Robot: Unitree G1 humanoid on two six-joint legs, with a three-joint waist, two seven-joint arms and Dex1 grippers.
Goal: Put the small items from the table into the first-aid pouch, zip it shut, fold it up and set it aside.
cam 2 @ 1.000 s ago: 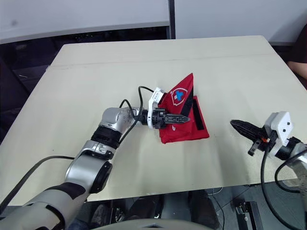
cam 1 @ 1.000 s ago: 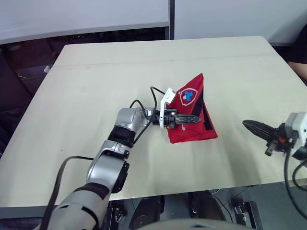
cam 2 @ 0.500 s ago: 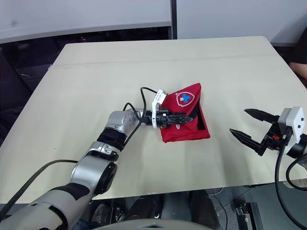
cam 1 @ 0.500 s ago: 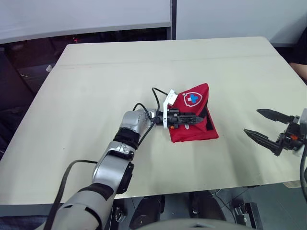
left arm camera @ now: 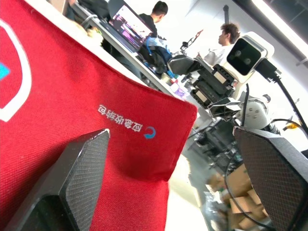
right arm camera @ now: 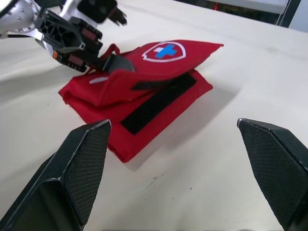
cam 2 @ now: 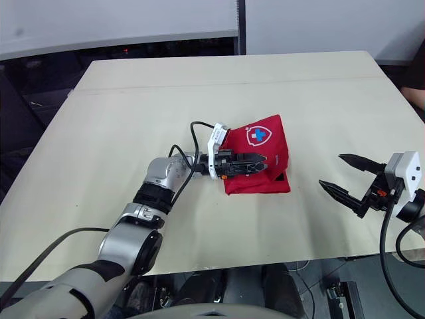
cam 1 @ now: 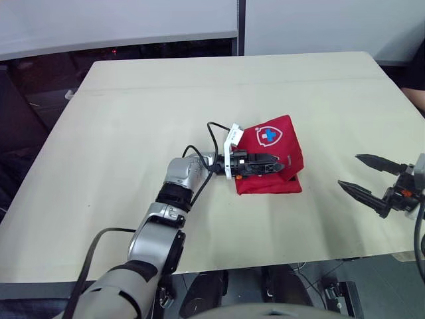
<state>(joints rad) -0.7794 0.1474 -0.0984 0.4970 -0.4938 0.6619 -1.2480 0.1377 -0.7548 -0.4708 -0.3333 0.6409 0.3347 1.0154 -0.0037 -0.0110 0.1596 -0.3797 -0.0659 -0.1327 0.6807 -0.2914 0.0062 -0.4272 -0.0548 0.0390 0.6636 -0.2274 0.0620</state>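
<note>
The red first-aid pouch (cam 1: 273,154) lies folded near the middle of the table, its white shield with a blue cross facing up and a black strap (right arm camera: 159,101) showing under the top flap. My left gripper (cam 1: 269,163) is at the pouch's left side, open. Both fingers are above the flap, the lower one resting on it. The left wrist view has red fabric (left arm camera: 72,86) lying loose behind one of the spread fingers (left arm camera: 82,173). My right gripper (cam 1: 350,171) hovers open well to the right of the pouch, with nothing between its fingers.
The beige table (cam 1: 133,133) has bare surface all round the pouch. Its front edge runs close below my right gripper. A black cable (cam 1: 214,127) loops off my left wrist. A dark sleeve (cam 1: 418,83) shows at the table's right edge.
Both grippers have gone from shut to open. The pouch's flap, held upright by my left gripper before, has dropped flat over the pouch. My right gripper has shifted slightly.
</note>
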